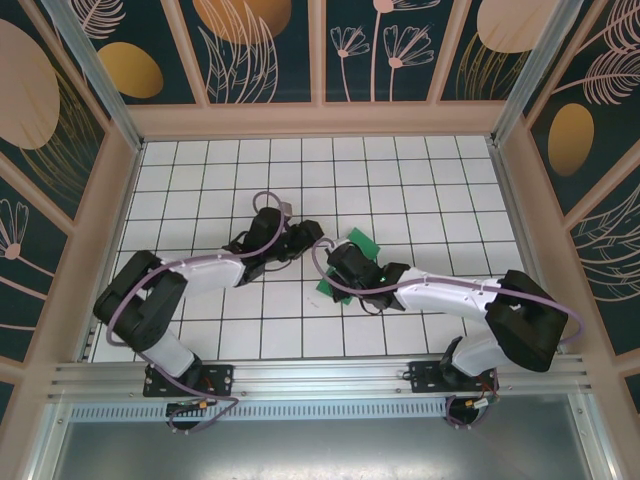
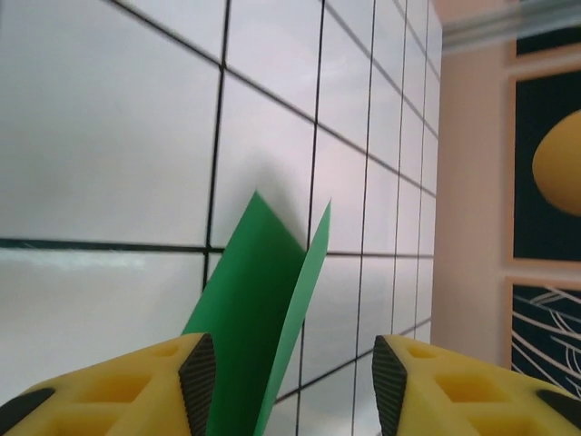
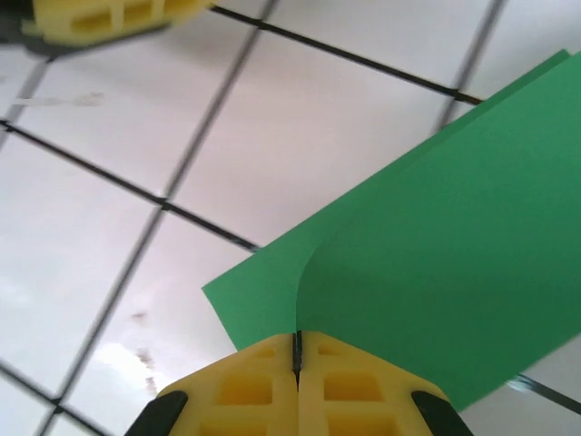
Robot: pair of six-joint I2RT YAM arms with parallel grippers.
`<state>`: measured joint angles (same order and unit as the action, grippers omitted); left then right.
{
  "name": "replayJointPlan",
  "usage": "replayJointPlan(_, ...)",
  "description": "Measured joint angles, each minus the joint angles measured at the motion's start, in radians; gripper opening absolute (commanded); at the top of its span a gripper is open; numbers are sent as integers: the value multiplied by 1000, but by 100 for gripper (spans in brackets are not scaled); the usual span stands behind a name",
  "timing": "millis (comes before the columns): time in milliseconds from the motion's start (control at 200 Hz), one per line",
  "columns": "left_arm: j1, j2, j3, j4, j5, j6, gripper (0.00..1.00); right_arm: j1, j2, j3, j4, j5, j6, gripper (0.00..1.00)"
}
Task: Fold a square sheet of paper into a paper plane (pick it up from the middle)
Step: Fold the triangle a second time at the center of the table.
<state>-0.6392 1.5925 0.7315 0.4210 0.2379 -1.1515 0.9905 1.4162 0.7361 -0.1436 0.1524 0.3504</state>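
The square sheet of paper (image 1: 362, 244) is green, folded into layers, and sits raised off the white tiles at the table's middle. My right gripper (image 3: 298, 350) is shut on it, its yellow fingers pinching the paper (image 3: 436, 254) where one layer curls up from the other. My left gripper (image 2: 295, 381) is open; a pointed end of the paper (image 2: 254, 309) stands between its jaws, close against the left finger (image 2: 195, 377) and well clear of the right one. In the top view both grippers meet at the paper, the left gripper (image 1: 305, 240) from the left and the right gripper (image 1: 335, 272) from the right.
The tiled table (image 1: 420, 180) spreads wide behind and beside the arms. Wood-framed patterned walls (image 1: 320, 120) enclose it at the back and both sides. A metal rail (image 1: 320, 375) runs along the near edge by the arm bases.
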Motion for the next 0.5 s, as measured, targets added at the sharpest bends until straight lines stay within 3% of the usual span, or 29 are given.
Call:
replayJointPlan(205, 5, -89, -6, -67, -31, 76, 49, -40, 0, -25, 131, -244, 21, 0)
replayJointPlan(500, 4, -57, -13, -66, 50, 113, 38, -263, -3, -192, 323, -596, 63, 0)
